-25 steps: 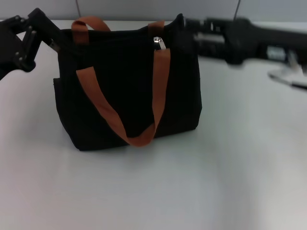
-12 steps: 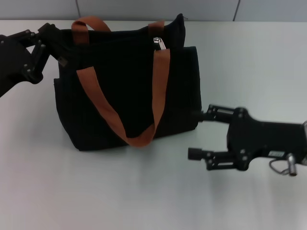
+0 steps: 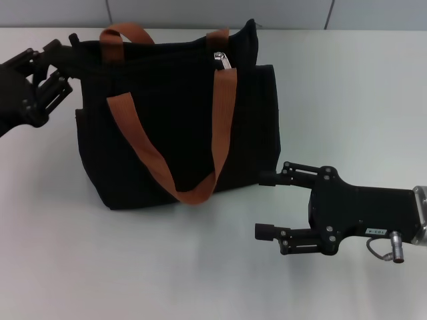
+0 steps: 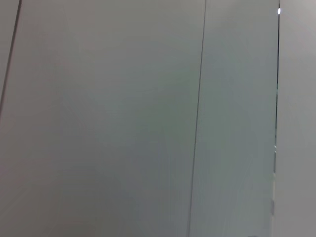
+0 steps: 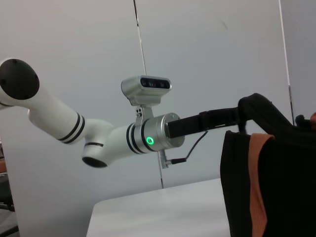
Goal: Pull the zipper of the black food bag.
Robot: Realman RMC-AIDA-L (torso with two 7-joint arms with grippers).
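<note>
You have the black food bag [image 3: 177,120] standing upright toward the far left part of the surface [image 3: 347,100], its near face toward you and one orange-brown strap [image 3: 167,163] drooping in a loop down that face. The zipper [image 3: 221,60] shows as a small silver tab at the top edge, just above where the strap's right leg meets the rim.

Treat the bag as soft and light. It is fabric with no stiff frame showing, so its top edge will probably fold or travel with the pull rather than resist it. That is why one hand should anchor the bag while the other draws the tab. The tab itself looks small, hard and smooth, likely slippery. Take it flat between the fingertips, close to the slider, and stay off the strap lying right beside it.

Your left hand [image 3: 50,70] is at the bag's far left top corner, touching or nearly touching the fabric. Whether it is clamped on the rim you cannot tell, though the right wrist view shows its dark fingers reaching onto that corner. Your right hand [image 3: 267,205] lies low near the bag's near right bottom corner, released, fingers spread with nothing between them, well below the tab.
</note>
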